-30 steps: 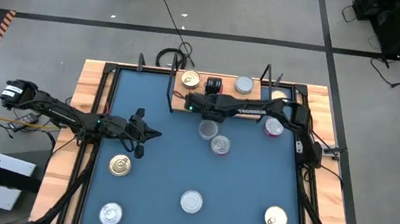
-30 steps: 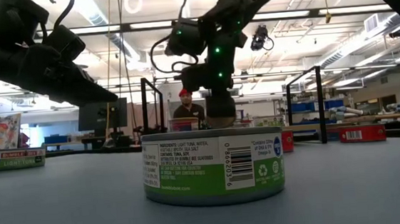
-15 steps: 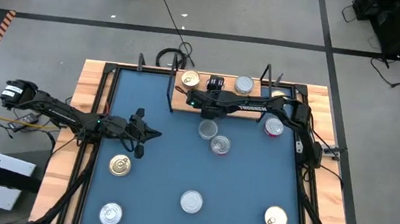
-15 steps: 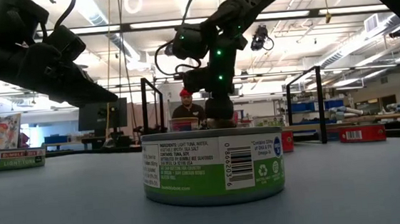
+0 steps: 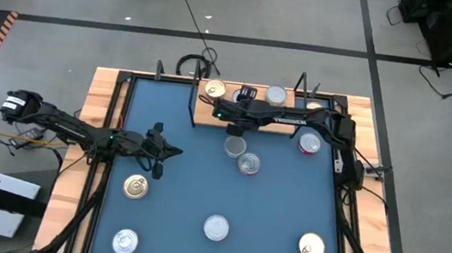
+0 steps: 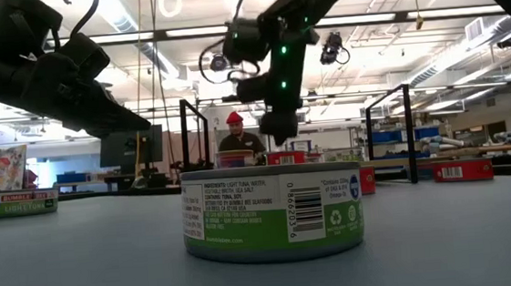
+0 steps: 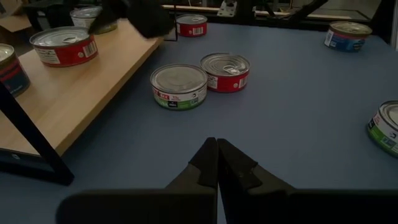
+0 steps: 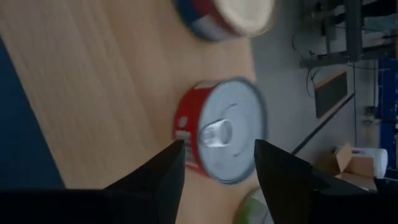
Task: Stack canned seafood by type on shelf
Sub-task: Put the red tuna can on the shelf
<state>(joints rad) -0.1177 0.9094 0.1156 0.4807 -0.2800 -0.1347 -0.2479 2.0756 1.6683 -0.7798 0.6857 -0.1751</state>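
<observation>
My right gripper (image 8: pixel 219 150) is open over the light-wood shelf (image 5: pixel 287 119), above a silver-lidded tin with red sides (image 8: pixel 221 132). That tin stands on its base on the board, and the fingers are spread less wide than it and clear of it. In the low view the gripper (image 6: pixel 277 123) hangs above the tin (image 6: pixel 286 157). A gold-lidded tin (image 5: pixel 214 89) and a silver-lidded tin (image 5: pixel 276 95) also stand on the shelf. My left gripper (image 5: pixel 159 149) is shut and waits over the table's left part.
Loose tins stand on the blue table: two silver-lidded ones (image 5: pixel 235 147) (image 5: pixel 248 163) just before the shelf, a red-sided one (image 5: pixel 309 143), gold-lidded ones (image 5: pixel 136 186) (image 5: pixel 311 246) and silver-lidded ones (image 5: pixel 216 227) (image 5: pixel 125 240). A person (image 6: pixel 237 135) sits beyond the far edge.
My right gripper has stayed at about the same height above the shelf board and turned slightly. The red-sided tin stays on the shelf below it.
</observation>
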